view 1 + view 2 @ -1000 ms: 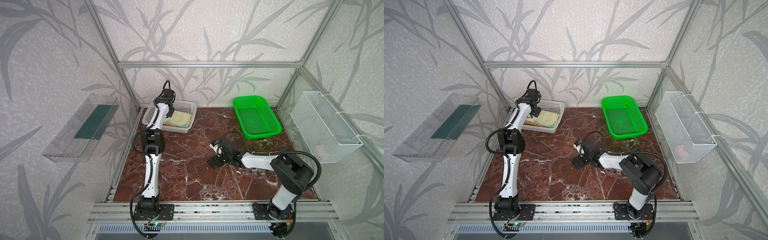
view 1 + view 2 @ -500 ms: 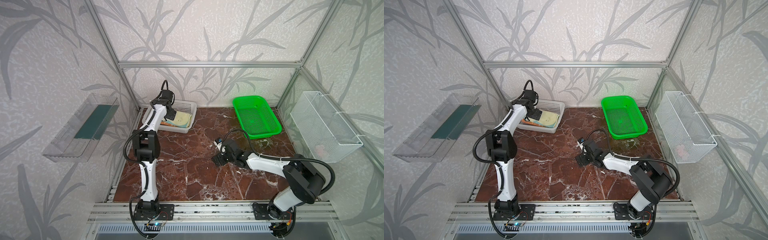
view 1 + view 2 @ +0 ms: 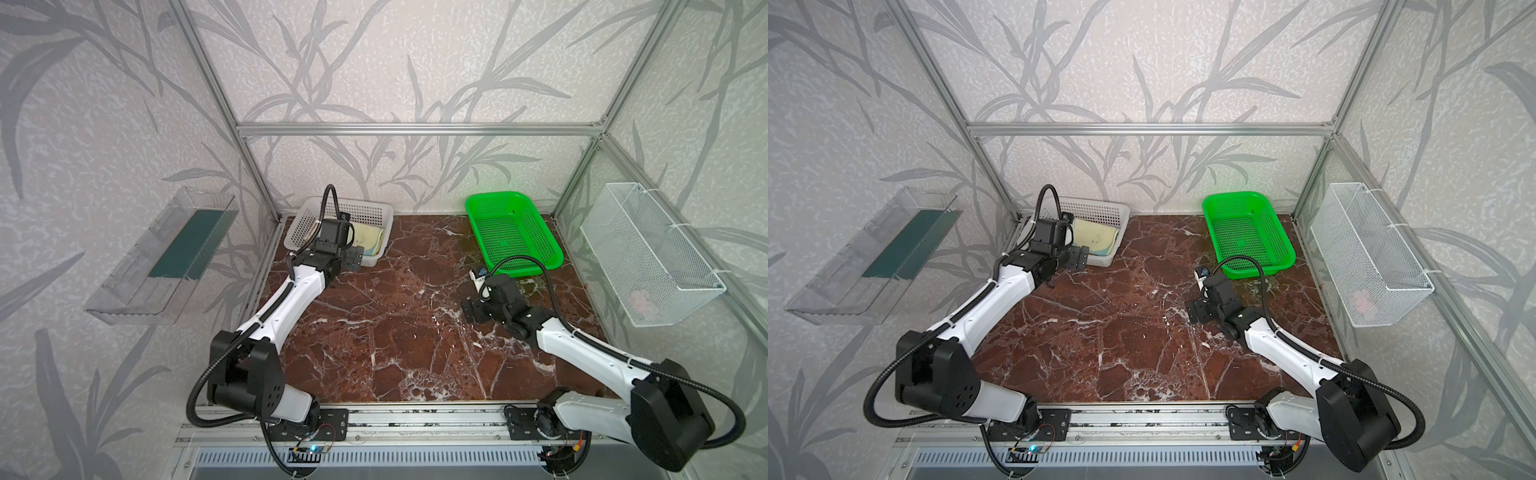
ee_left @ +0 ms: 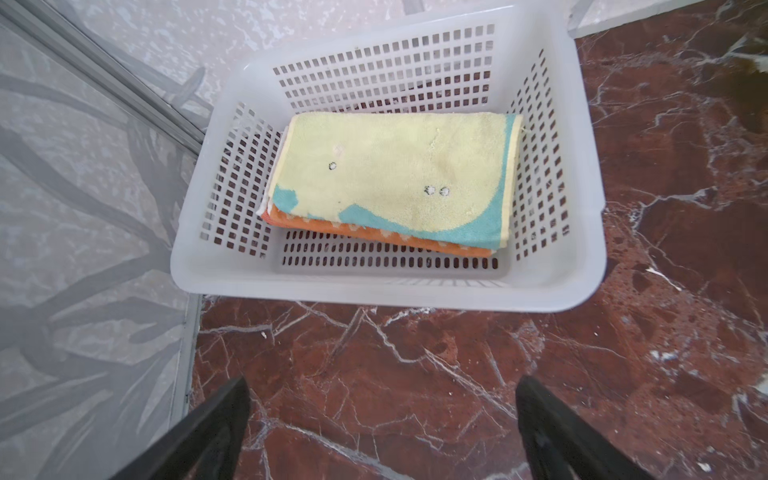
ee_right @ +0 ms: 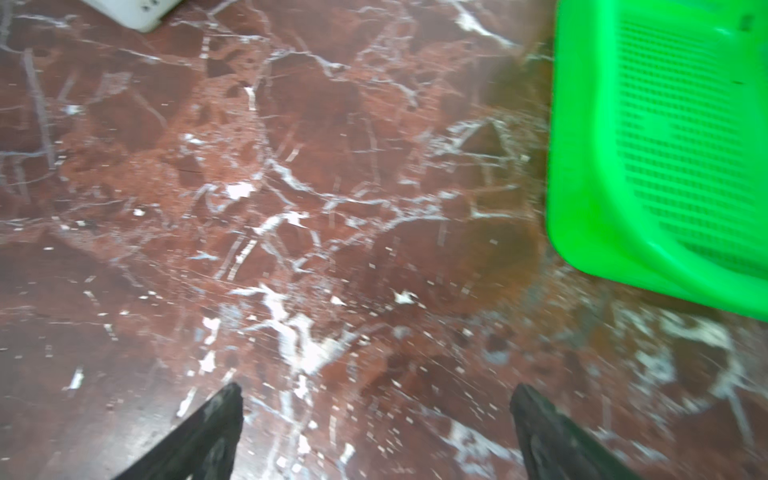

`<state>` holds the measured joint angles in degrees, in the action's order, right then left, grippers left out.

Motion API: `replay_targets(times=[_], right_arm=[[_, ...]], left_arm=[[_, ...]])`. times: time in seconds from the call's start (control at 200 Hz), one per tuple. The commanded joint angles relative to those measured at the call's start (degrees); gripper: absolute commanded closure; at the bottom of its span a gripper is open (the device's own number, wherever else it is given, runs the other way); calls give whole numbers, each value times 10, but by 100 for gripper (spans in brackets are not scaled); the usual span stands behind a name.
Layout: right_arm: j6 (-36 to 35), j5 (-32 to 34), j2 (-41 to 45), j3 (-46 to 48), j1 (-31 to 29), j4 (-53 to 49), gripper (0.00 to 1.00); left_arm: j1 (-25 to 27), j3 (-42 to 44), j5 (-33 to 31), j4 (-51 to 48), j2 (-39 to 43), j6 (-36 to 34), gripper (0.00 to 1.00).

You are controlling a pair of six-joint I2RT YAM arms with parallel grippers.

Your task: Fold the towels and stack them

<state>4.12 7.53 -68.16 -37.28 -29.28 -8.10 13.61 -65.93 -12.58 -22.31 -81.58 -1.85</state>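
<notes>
The towels lie folded in a stack inside the white basket (image 4: 386, 286). The pale yellow towel (image 4: 390, 174) with light-blue edging is on top, and the orange towel (image 4: 374, 237) shows under it. A thin pale edge peeks out at one end beneath them. Both top views show the yellow towel (image 3: 369, 243) (image 3: 1096, 237) in the basket (image 3: 345, 205) at the back left. My left gripper (image 3: 353, 259) (image 4: 382, 415) hovers open over the marble just in front of the basket, holding nothing. My right gripper (image 3: 471, 311) (image 5: 376, 415) is open and empty over the floor at mid right.
A green basket (image 3: 513, 232) (image 5: 665, 166) stands at the back right, just beyond the right gripper. A white wire basket (image 3: 648, 253) hangs on the right wall and a clear shelf (image 3: 162, 257) on the left wall. Aluminium frame posts edge the marble floor (image 3: 395, 324).
My left gripper has drawn back out of the white basket to the floor in front of it, its jaws fully apart. The right arm has pulled back towards the right.
</notes>
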Motion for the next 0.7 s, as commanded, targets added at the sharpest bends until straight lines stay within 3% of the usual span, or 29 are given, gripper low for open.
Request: replay_targets(times=[0.0, 0.18, 0.295, 0.51, 0.58, 0.695], right_arm=[[-19, 0, 38, 10, 31, -35, 1], [-36, -9, 68, 28, 102, -34, 1], [-31, -19, 63, 41, 148, -10, 1], [-28, -32, 24, 111, 199, 182, 1], [-52, -17, -5, 113, 208, 215, 1], [-83, -13, -54, 123, 220, 292, 1]], left_arm=[[9, 50, 22, 27, 53, 44, 1], [32, 119, 28, -1, 116, 76, 1], [55, 188, -11, 18, 163, 99, 1], [61, 338, -107, 161, 202, 82, 1], [60, 339, -116, 162, 204, 76, 1], [59, 373, -125, 244, 210, 46, 1]])
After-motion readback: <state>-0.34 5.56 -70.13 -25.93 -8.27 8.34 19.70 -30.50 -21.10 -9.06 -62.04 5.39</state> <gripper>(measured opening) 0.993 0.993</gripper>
